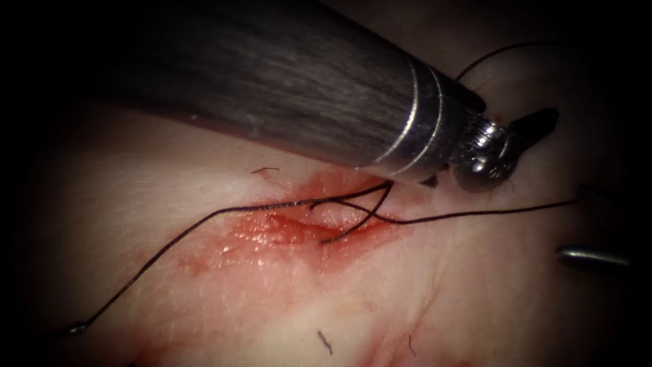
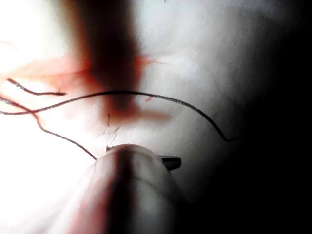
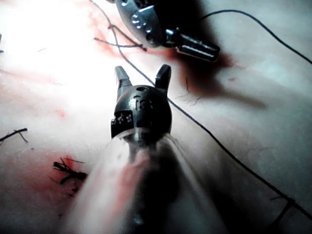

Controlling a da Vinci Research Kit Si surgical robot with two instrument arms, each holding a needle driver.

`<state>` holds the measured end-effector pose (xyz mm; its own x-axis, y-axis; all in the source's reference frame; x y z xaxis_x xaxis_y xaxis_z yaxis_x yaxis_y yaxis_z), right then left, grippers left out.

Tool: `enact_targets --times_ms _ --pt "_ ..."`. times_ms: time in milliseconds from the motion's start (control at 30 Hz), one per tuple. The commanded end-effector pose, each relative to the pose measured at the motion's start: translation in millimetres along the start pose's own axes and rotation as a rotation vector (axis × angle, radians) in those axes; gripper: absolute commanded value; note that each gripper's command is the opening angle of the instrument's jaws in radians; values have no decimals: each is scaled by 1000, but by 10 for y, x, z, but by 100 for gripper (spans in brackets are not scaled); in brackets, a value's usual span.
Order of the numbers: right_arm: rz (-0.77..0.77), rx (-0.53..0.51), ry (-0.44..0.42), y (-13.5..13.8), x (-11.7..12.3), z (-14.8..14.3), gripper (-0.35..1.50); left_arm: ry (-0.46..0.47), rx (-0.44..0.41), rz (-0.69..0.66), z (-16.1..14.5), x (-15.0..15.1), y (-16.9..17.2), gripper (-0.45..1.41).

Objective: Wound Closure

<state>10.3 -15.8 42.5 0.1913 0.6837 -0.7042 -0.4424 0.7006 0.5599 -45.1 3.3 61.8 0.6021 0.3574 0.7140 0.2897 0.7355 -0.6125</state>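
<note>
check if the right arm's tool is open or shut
Open. In the right wrist view the right arm's tool has its two fingers spread apart, holding nothing; the thread runs past them.

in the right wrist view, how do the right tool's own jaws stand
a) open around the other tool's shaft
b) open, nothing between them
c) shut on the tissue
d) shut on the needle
b: the right tool shows its two jaws spread apart with bare tissue seen in the gap between them; the thread runs past on the tissue, not clamped by them.
</note>
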Motion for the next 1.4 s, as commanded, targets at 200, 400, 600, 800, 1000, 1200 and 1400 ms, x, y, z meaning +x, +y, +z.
enact_targets --times_ms 200,400,600,800,1000,1200,1400 --pt "-4 2 6 -5 -10 14 103 -49 -129 -58 34 1 3 31" --pt "-6 4 6 -6 -11 13 98 -60 -165 -39 35 6 19 85" --pt "-2 5 6 -5 -13 14 96 -66 -191 -36 35 10 28 88" --pt "-2 4 7 -6 -13 16 98 -35 -212 -32 48 21 31 91" --pt "3 4 7 -7 -13 16 101 -8 -229 -13 73 27 18 71" --pt "3 5 7 -7 -13 15 101 -42 -210 -43 75 28 -1 -45" --pt "15 5 7 -8 -13 15 98 -123 -315 5 73 35 4 -45"
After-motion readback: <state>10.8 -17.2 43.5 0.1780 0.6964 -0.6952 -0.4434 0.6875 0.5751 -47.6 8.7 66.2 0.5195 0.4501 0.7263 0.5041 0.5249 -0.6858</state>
